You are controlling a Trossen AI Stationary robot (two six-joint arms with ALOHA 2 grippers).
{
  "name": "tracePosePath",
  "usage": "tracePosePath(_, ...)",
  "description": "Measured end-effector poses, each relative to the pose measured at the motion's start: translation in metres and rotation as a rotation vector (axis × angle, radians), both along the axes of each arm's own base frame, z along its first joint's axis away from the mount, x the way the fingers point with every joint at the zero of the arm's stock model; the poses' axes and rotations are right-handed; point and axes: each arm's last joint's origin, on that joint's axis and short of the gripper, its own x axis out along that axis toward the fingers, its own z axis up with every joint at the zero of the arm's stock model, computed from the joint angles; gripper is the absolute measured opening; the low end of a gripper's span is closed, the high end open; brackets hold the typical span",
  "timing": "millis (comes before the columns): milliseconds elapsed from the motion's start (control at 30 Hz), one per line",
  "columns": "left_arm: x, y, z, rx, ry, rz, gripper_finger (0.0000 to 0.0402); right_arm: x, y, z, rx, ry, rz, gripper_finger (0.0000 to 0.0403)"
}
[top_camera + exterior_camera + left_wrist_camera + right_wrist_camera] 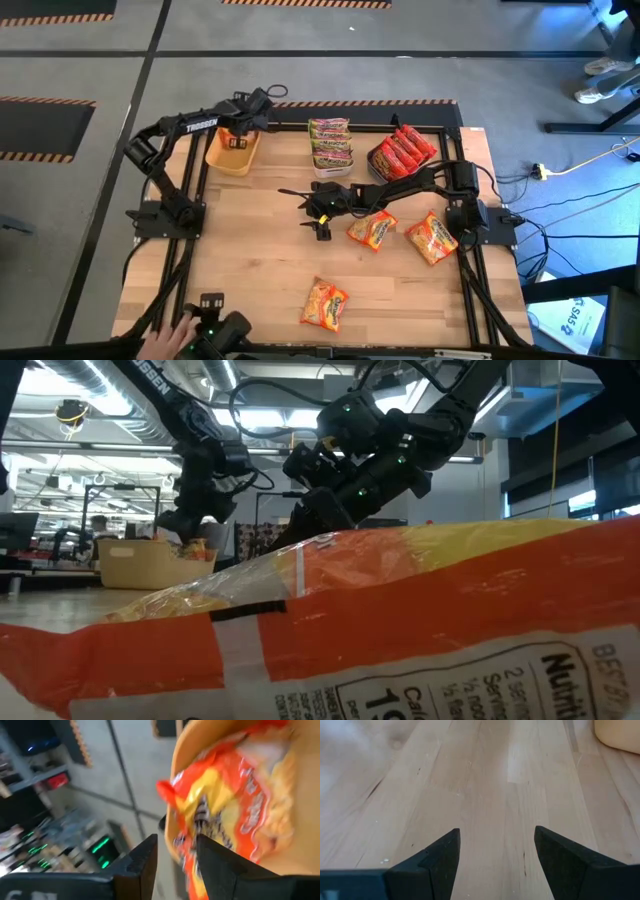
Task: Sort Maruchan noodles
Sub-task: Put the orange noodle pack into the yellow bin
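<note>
Over the yellow bin [232,155] at the far left, my left gripper [238,140] stands open. An orange-yellow Maruchan packet [230,805] lies tilted in that bin just past its fingertips [175,855]. My right gripper [312,212] is open above bare wood [495,855] at the table's middle, holding nothing. Loose orange packets lie flat on the table to its right [372,230], [432,238] and near the front edge [325,303]. The front one fills the low view [400,630]. My left gripper's fingers come slanting down from above at the orange packet's near end [192,845]. One finger [220,865] covers that end, and I cannot tell whether it touches the packet.
Green-pink packets fill a white bin [331,143] at the far middle, and red ones a dark grey bin [400,153] to its right. A person's hand [165,345] shows at the near left edge. Free wood lies left of the right gripper.
</note>
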Motion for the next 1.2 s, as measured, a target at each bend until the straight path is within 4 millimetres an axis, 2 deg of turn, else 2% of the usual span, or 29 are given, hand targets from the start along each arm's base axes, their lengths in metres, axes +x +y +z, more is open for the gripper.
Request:
tracePosePath(100, 0.005, -0.008, 0.007, 0.049, 0.034, -0.009, 0.0129, 0.000, 0.000, 0.000, 0.000, 0.000, 0.000, 0.0238)
tracePosePath(200, 0.010, -0.020, 0.023, 0.095, -0.045, -0.013, 0.0129, 0.000, 0.000, 0.000, 0.000, -0.001, 0.000, 0.0238)
tracePosePath(333, 0.015, -0.044, 0.053, 0.159, -0.281, 0.011, 0.0129, 0.000, 0.000, 0.000, -0.001, -0.002, 0.000, 0.0238)
tracePosePath(433, 0.019, -0.069, 0.077, 0.179, -0.523, 0.038, 0.0129, 0.001, 0.000, 0.001, -0.002, -0.011, -0.001, 0.0238)
tracePosePath(533, 0.021, -0.093, 0.096, 0.105, -0.793, 0.061, 0.0129, 0.002, 0.000, 0.004, -0.015, -0.035, -0.002, 0.0238)
tracePosePath(633, 0.021, -0.115, 0.107, -0.065, -0.978, 0.056, 0.0129, 0.000, -0.001, 0.008, -0.043, 0.023, -0.004, 0.0238)
tracePosePath(700, 0.023, -0.128, 0.112, -0.202, -1.074, 0.037, 0.0129, -0.002, -0.001, 0.021, -0.065, 0.081, -0.048, 0.0238)
tracePosePath(833, 0.034, -0.149, 0.110, -0.460, -1.139, -0.005, 0.0128, -0.018, 0.010, 0.046, -0.034, 0.206, -0.084, 0.0238)
tracePosePath(900, 0.043, -0.160, 0.105, -0.514, -1.149, -0.041, 0.0128, -0.027, 0.021, 0.057, -0.012, 0.247, -0.086, 0.0238)
tracePosePath(967, 0.050, -0.173, 0.091, -0.543, -1.143, -0.063, 0.0128, -0.040, 0.033, 0.067, -0.003, 0.293, -0.104, 0.0238)
tracePosePath(1033, 0.059, -0.184, 0.077, -0.567, -1.182, -0.099, 0.0128, -0.054, 0.045, 0.069, -0.004, 0.320, -0.136, 0.0238)
tracePosePath(1200, 0.074, -0.207, 0.046, -0.603, -1.310, -0.143, 0.0128, -0.105, 0.071, 0.065, 0.017, 0.352, -0.244, 0.0238)
